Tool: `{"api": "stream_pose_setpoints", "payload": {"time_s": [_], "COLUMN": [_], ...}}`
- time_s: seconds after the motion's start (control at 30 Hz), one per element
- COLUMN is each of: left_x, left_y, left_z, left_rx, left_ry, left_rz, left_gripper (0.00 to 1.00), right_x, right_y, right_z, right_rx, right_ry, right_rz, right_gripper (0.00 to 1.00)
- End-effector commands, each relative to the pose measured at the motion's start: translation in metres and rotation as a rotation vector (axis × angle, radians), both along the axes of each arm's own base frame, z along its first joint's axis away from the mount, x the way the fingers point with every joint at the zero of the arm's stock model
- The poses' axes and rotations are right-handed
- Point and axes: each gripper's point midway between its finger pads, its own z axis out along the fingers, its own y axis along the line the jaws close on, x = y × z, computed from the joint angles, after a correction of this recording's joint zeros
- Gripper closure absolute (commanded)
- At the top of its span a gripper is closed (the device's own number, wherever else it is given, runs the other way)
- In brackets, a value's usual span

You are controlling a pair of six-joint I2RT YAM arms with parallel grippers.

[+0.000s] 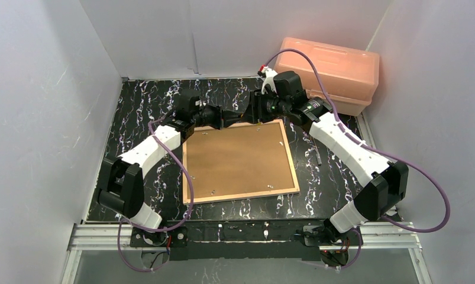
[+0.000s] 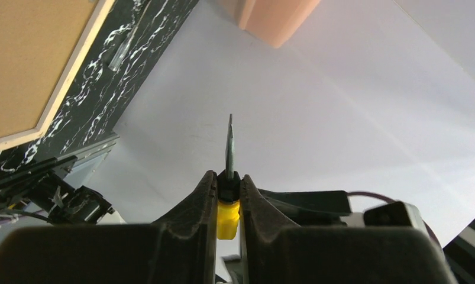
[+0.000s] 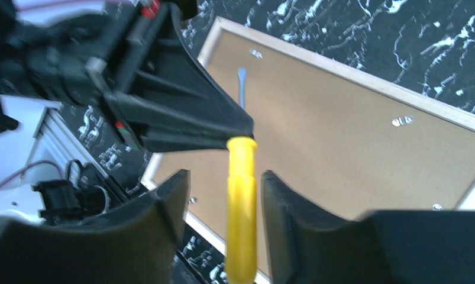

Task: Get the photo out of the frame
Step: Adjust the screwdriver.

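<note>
The frame lies face down on the table, its brown backing board uppermost, so the photo is hidden. Above the frame's far edge both grippers meet on a yellow-handled screwdriver. My left gripper is shut on its black collar just ahead of the handle, and in the left wrist view the metal blade sticks out past that gripper. My right gripper stands open around the yellow handle, with a gap on each side. The blade is held roughly level over the backing board.
A pink plastic box stands at the back right corner, close behind the right arm. Small metal tabs sit along the backing board's edges. White walls close in the table on three sides.
</note>
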Motion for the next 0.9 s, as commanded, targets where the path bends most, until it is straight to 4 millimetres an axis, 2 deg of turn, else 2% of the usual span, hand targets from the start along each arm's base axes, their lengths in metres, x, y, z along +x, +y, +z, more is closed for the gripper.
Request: {"api": "stream_pose_setpoints", "payload": {"time_s": [0.0,0.1,0.33,0.47,0.63,0.77,0.87], "left_x": [-0.016,-0.014,-0.01,-0.008,-0.004,-0.003,-0.001], "left_y": [0.002,0.005,0.01,0.01,0.007,0.007,0.006], "left_z": [0.009,0.013,0.023,0.026,0.031,0.033,0.034], "left_rx": [-0.032,-0.045,-0.088,-0.109,-0.128,-0.136,-0.144], "left_ry": [0.048,0.058,0.088,0.115,0.128,0.137,0.137], "left_rz": [0.023,0.053,0.125,0.138,0.133,0.141,0.142], "left_gripper": [1.0,1.0,1.0,1.0,1.0,1.0,1.0], "right_x": [0.005,0.006,0.015,0.013,0.014,0.013,0.012], "right_y": [0.008,0.005,-0.004,-0.001,-0.001,0.002,0.005], "right_z": [0.053,0.057,0.061,0.07,0.059,0.057,0.053], "right_rx": [0.151,0.188,0.234,0.289,0.266,0.27,0.263], "right_ry": [-0.141,-0.15,-0.091,-0.077,-0.054,-0.047,-0.034], "right_rz": [-0.018,-0.065,-0.169,-0.148,-0.141,-0.126,-0.111], "right_gripper": [0.35,0.18,0.08,0.14,0.33,0.38,0.36]}}
